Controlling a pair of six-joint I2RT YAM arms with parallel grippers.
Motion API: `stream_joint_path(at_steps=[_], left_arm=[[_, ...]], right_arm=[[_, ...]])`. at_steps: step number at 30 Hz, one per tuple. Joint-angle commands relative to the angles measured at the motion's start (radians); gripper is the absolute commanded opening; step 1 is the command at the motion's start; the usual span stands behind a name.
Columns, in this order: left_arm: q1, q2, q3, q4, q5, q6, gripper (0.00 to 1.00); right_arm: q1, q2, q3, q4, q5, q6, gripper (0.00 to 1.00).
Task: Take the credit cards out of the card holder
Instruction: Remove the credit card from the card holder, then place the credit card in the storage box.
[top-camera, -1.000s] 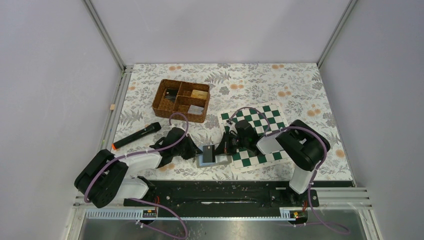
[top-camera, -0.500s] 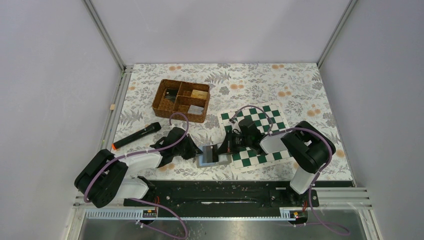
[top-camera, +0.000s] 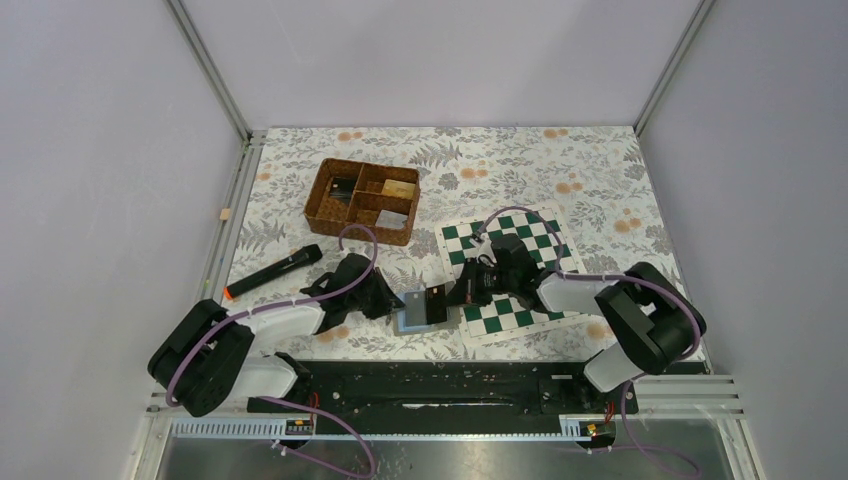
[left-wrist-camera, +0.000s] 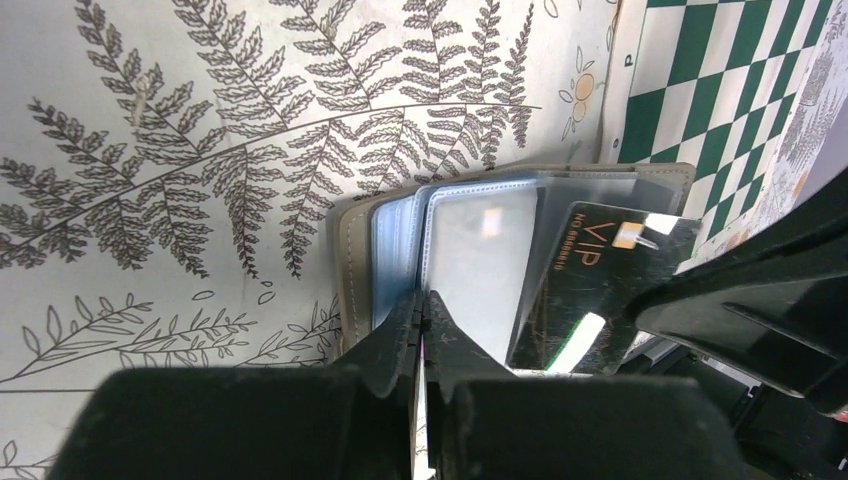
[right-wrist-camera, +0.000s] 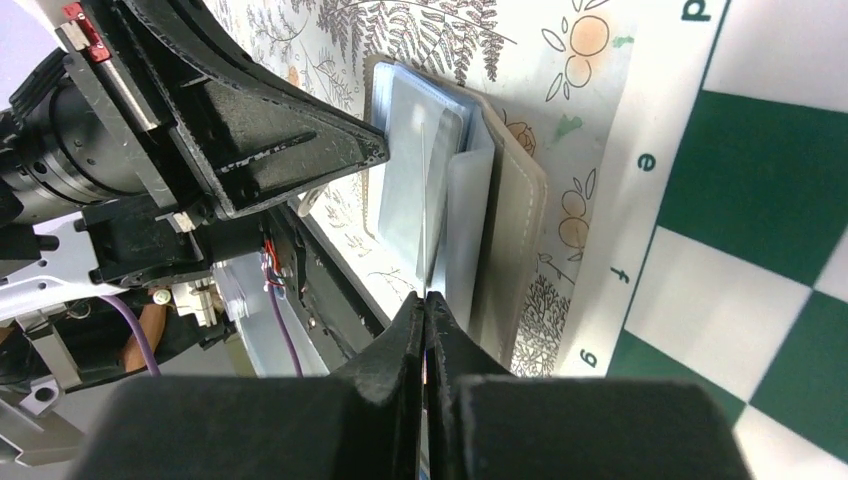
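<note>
One stiff, slick black card (left-wrist-camera: 600, 265), I judge: right end effector (right-wrist-camera: 425, 300) pinches it; left end effector (left-wrist-camera: 421, 298), pressed together, pins card holder (left-wrist-camera: 470, 255).

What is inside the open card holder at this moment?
Clear sleeves and a black VIP card part-way out, pinched by the right gripper. The stacked sleeves hide whether more cards lie in the card holder.

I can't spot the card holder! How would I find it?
Find the green-and-white chessboard mat on the flowery tablecloth. Beside its near left corner lies the small grey folding card holder. Only it opens like a book, light blue inside.
</note>
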Motion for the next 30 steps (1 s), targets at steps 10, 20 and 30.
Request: stream_joint_path(at_steps=[10,20,30], left_arm=[[-0.010,-0.078,0.034,-0.304,-0.045,0.057,0.02],[-0.010,-0.209,0.069,-0.293,-0.015,0.056,0.24],[-0.011,-0.412,0.002,-0.079,0.089,0.063,0.49]], right_arm=[[-0.020,-0.185,-0.005,-0.181,0.069,-0.039,0.00],[-0.020,-0.237,-0.046,0.006,0.012,0.075,0.00],[-0.019,-0.156,-0.132,0.422,-0.056,0.303,0.00]])
